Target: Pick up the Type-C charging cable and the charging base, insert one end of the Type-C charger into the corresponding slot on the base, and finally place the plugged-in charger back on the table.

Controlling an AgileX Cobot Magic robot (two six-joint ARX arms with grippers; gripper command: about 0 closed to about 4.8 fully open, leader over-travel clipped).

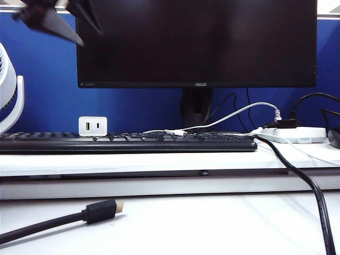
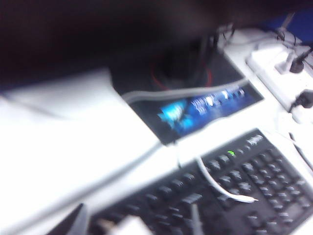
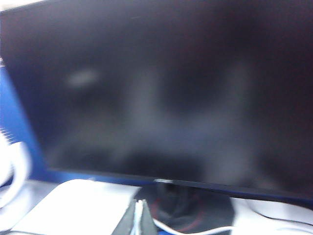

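Room lies mostly along the lower step of the white surface (image 1: 212,223), where we see only the thick black gold-tipped cable (image 1: 98,211) at left and a black cord (image 1: 313,196) trailing down the right edge. On the raised shelf, the charging base (image 1: 92,126) stands upright on the keyboard (image 1: 127,142), ports facing us. The Type-C charging cable (image 1: 223,120) arcs from the power strip (image 1: 297,134) at right and ends with its plug (image 1: 179,133) on the keyboard's keys — well apart from the base. The left gripper (image 1: 66,18) hangs blurred at the top left before the monitor (image 1: 196,42), released and holding nothing. The right gripper (image 3: 138,220) shows only in its wrist view — clenched and empty, facing the monitor.
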